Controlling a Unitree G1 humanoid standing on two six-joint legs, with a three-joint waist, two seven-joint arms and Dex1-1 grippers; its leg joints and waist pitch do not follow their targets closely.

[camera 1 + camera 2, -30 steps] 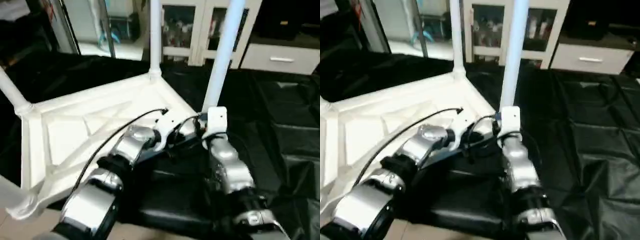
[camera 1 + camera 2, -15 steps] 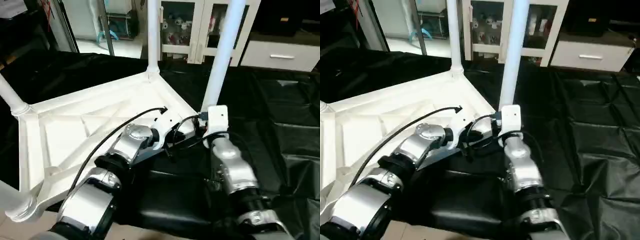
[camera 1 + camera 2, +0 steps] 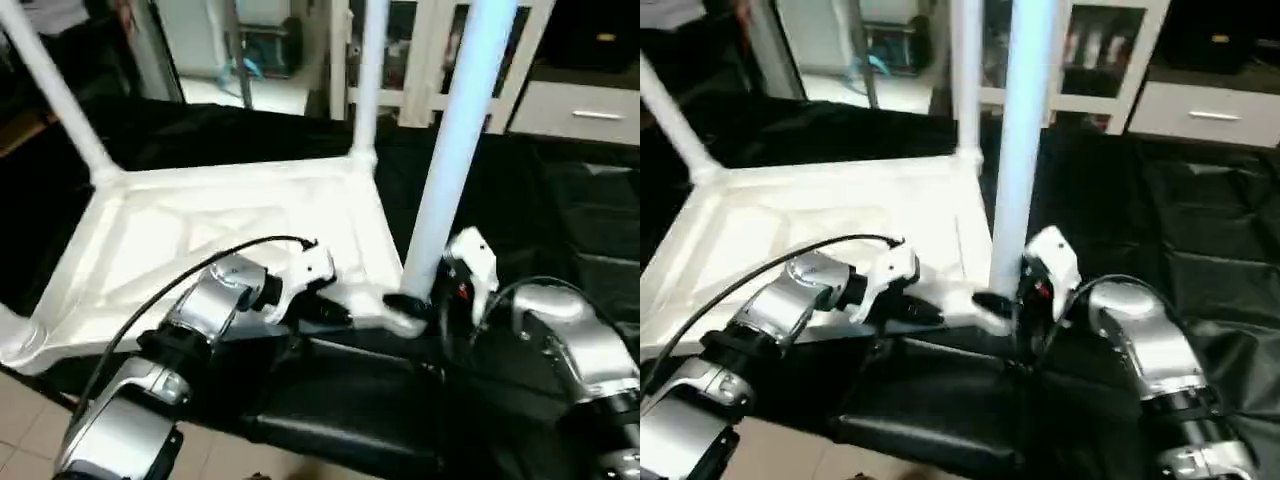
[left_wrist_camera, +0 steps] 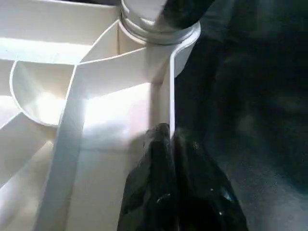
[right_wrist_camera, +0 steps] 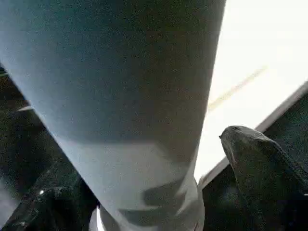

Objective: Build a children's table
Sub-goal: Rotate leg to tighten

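On the black sheeting, upside down: the children's table, white ribbed top with legs standing up from its corner sockets. Nearest item: the front leg, seated in the corner socket closest to the robot. Change noted against the preceding second: the right gripper, then close up against this leg, now stands with its two black fingers spread wide, one on each side of the tube near its base, and the leg stands on its own; the right wrist view shows a fingertip clear of the tube. Judged meaning: this leg is being released or re-gripped, its fitting likely near done, though how tightly it sits cannot be told. Left gripper: fingers nearly closed, tips pinching the top's edge rib just beside that same socket. Further legs rise at the far corner and the left corner.
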